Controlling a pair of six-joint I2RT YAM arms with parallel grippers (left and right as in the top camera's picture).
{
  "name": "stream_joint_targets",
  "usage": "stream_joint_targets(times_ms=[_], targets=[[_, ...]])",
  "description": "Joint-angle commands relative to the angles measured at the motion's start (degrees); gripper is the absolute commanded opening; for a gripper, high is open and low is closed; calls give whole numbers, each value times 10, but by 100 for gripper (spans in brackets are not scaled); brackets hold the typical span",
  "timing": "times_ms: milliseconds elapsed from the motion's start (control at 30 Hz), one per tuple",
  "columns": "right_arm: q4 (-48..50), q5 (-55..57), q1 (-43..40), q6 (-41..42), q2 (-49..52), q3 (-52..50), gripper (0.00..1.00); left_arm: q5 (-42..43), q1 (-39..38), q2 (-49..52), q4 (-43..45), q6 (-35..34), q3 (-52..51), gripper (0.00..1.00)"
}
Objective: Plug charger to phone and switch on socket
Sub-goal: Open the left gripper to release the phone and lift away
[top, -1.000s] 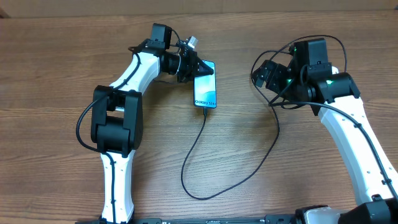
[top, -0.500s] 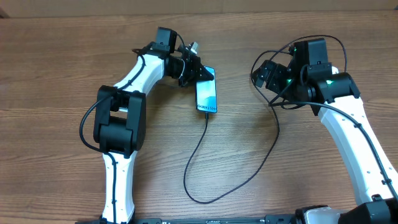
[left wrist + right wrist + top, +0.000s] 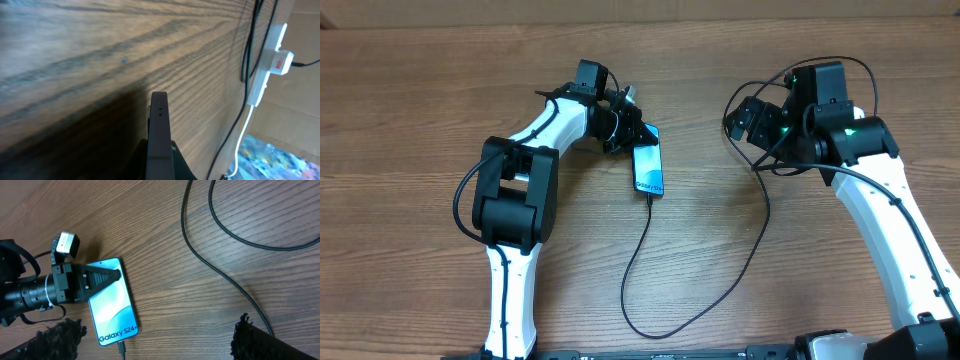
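The phone [image 3: 648, 168] with its lit teal "Galaxy S24" screen is held by my left gripper [image 3: 624, 130], which is shut on its top end. In the left wrist view the phone [image 3: 160, 127] shows edge-on, tilted above the wood. The charger [image 3: 642, 245], a thin black cable, is plugged into the phone's bottom [image 3: 121, 349] and loops across the table toward the right arm. The socket [image 3: 266, 67], a white power strip with a red switch mark, shows only in the left wrist view. My right gripper [image 3: 745, 120] is open and empty, to the right of the phone [image 3: 112, 307].
A white cord [image 3: 244, 132] runs from the power strip toward the table's edge. Black cables [image 3: 220, 275] curve over the wood near the right arm. Cardboard borders the table behind the strip.
My left gripper has carried the phone a little down and tilted it more onto its edge. The cable followed. The right arm has not moved.
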Motion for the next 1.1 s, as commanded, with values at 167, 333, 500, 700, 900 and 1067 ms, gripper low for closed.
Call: stream_joint_targets(times_ms=[167, 333, 500, 700, 900, 1067], targets=[[2, 0, -2, 1, -14, 4, 98, -28, -5, -4, 4, -4, -30, 4], [1, 0, -2, 1, -14, 4, 98, -39, -5, -4, 4, -5, -36, 4], [2, 0, -2, 1, -14, 4, 98, -41, -5, -4, 4, -9, -38, 5], [2, 0, -2, 1, -14, 4, 98, -41, -5, -4, 4, -19, -38, 13], [3, 0, -2, 1, -14, 4, 98, -41, -5, -4, 4, -19, -38, 17], [4, 0, -2, 1, -14, 4, 98, -41, -5, -4, 4, -19, -38, 22]])
